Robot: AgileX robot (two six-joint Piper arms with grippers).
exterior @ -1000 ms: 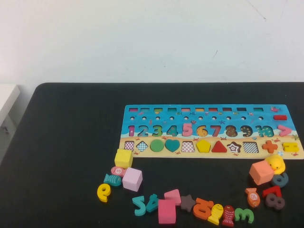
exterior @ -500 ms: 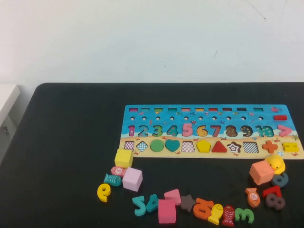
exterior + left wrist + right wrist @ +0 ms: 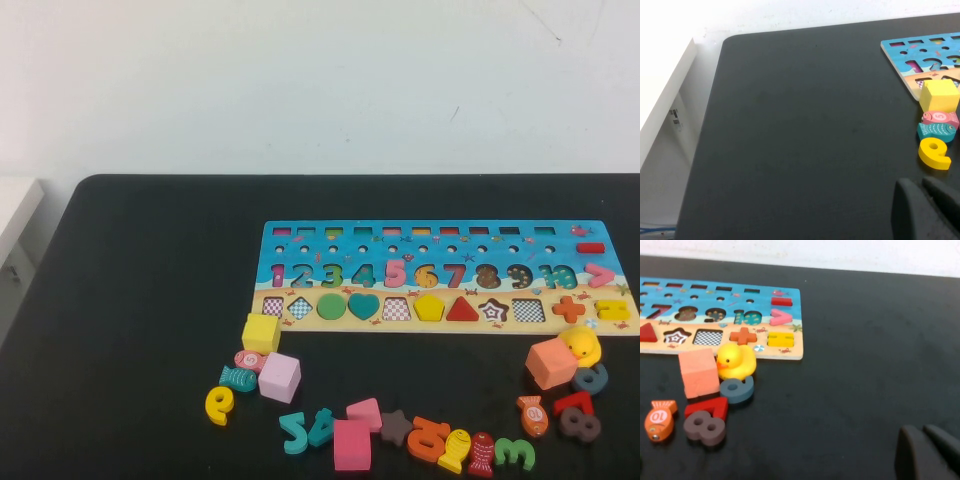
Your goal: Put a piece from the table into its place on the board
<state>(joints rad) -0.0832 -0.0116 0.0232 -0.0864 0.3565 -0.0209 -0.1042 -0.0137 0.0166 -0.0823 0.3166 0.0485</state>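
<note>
The yellow pentagon piece [image 3: 429,307] lies flat in its slot in the sandy lower strip of the board [image 3: 440,232], between a checkered empty slot and the red triangle. The board lies on the black table [image 3: 150,300], right of centre. Neither arm shows in the high view. My left gripper [image 3: 920,186] is shut and empty over bare table, left of the board's end [image 3: 912,50]. My right gripper [image 3: 923,432] is shut and empty over bare table, right of the board's other end [image 3: 790,347].
Loose pieces lie along the front edge: a yellow cube [image 3: 261,333], a lilac cube [image 3: 279,377], a pink cube [image 3: 351,445], a salmon cube [image 3: 551,363], a yellow duck [image 3: 581,346], and several numbers and fish. A white ledge [image 3: 665,100] stands off the table's left edge.
</note>
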